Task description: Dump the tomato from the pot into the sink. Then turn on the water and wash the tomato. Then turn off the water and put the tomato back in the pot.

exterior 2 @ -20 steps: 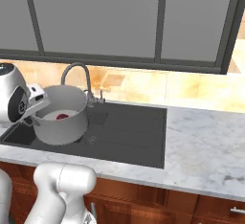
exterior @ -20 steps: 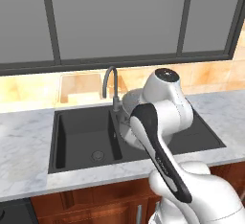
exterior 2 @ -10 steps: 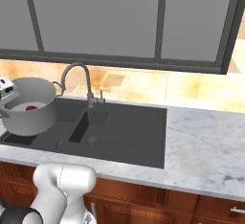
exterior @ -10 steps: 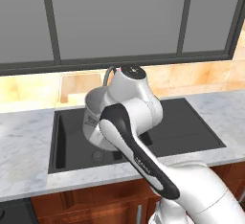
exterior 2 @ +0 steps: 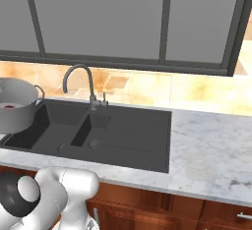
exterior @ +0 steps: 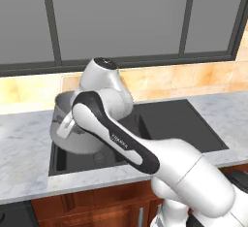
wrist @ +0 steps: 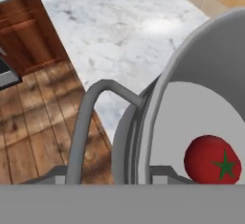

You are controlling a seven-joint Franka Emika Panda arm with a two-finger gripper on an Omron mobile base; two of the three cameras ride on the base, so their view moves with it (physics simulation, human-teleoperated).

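My gripper [wrist: 128, 174] is shut on the loop handle and wall of the grey pot [wrist: 201, 98] together. The red tomato [wrist: 213, 160] with its green star lies inside, against the flat bottom. In the left base view the pot [exterior: 82, 142] hangs above the left end of the black sink [exterior: 164, 119], with my arm wrapped across its front. From the right base view the pot [exterior 2: 17, 108] is at the left edge, over the sink's left end, and a sliver of tomato [exterior 2: 9, 107] shows over the rim.
A curved grey faucet [exterior 2: 78, 74] stands behind the basin divider. Round drains [exterior 2: 93, 144] sit in the basin floors. Marble counter [exterior 2: 211, 145] runs right of the sink and also left of it [exterior: 24, 148]. Wooden floor [wrist: 33, 137] lies below the counter edge.
My arm has swung left with the pot, from over the sink's middle to over its left end. The tomato has stayed inside the pot.
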